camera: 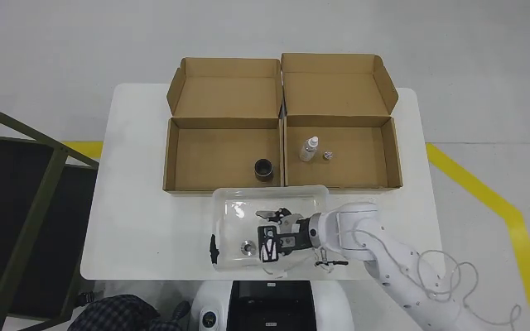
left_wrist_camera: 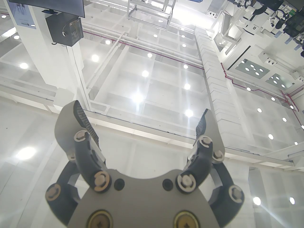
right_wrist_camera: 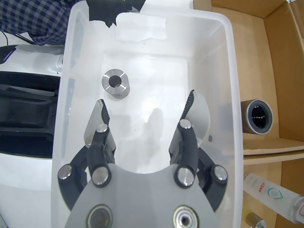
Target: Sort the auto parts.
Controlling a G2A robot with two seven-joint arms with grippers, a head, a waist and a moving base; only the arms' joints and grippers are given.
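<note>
A clear plastic bin stands at the table's near edge. Inside it rests a short silver metal bushing with a centre hole. My right gripper hangs open above the bin, empty, a short way from the bushing. A dark cylindrical bearing lies in the left cardboard box. A small clear bottle and a small metal part lie in the right cardboard box. My left gripper is open, pointing up at the ceiling.
Both boxes stand side by side behind the bin with their lids folded back. Black tape and a white label are stuck to the bin's left wall. A checked sleeve shows past the table's near edge.
</note>
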